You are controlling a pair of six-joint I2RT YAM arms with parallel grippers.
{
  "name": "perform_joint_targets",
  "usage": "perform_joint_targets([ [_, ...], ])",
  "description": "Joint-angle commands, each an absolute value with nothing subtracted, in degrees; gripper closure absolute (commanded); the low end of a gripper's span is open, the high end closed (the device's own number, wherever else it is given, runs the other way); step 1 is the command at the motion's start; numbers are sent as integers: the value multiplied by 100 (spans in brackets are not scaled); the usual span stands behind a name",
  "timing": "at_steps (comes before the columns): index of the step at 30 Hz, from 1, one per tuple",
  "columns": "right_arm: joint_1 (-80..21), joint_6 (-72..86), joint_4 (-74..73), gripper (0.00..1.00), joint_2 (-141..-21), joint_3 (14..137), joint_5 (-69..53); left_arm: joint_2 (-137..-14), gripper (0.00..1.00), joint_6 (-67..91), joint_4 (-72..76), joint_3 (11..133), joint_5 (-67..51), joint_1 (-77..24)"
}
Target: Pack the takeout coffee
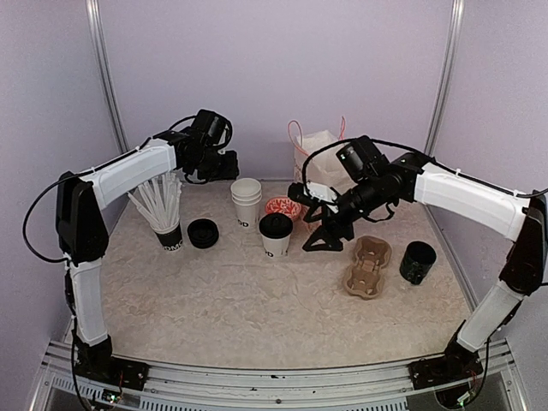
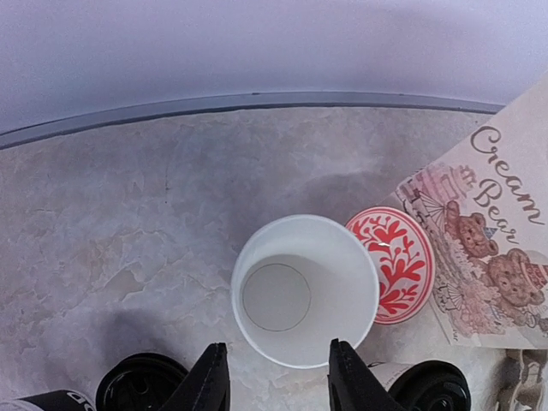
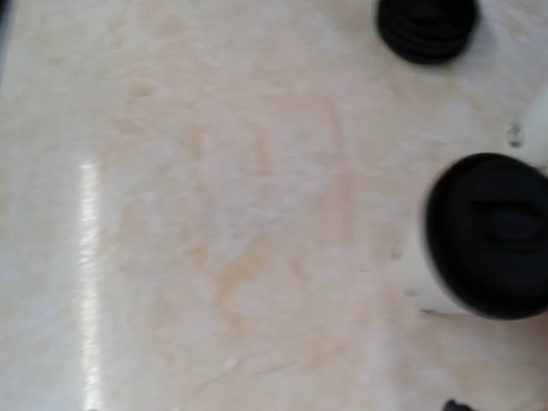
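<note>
A white paper cup with a black lid stands mid-table; it also shows in the right wrist view. A stack of open white cups stands behind it to the left, seen from above in the left wrist view. A loose black lid lies left of them and shows in the right wrist view. My left gripper hangs open above the stack. My right gripper is open and empty just right of the lidded cup; its fingers are out of the right wrist view.
A cup of white straws stands at left. A red patterned disc and a paper bag are at the back. A cardboard cup carrier and a black pot sit at right.
</note>
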State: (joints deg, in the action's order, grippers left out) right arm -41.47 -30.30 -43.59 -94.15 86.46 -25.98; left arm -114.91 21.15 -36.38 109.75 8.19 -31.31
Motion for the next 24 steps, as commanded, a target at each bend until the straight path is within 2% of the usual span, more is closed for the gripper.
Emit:
perform_joint_targets([
  [1,-3940,-3183,-3830,17,-9201,7747,-3335,-11896,61,2093,-4154,11508,617,-2962],
  [11,-3936,-3181,-3638,17,-9194,7385,-3418,-12495,63,2057,-4199,11886,414,-2804],
  [24,-3928,-3243,-3718,17,-9255,7400,-3393,-12883,82,2046,-4251,12171,369,-2769],
])
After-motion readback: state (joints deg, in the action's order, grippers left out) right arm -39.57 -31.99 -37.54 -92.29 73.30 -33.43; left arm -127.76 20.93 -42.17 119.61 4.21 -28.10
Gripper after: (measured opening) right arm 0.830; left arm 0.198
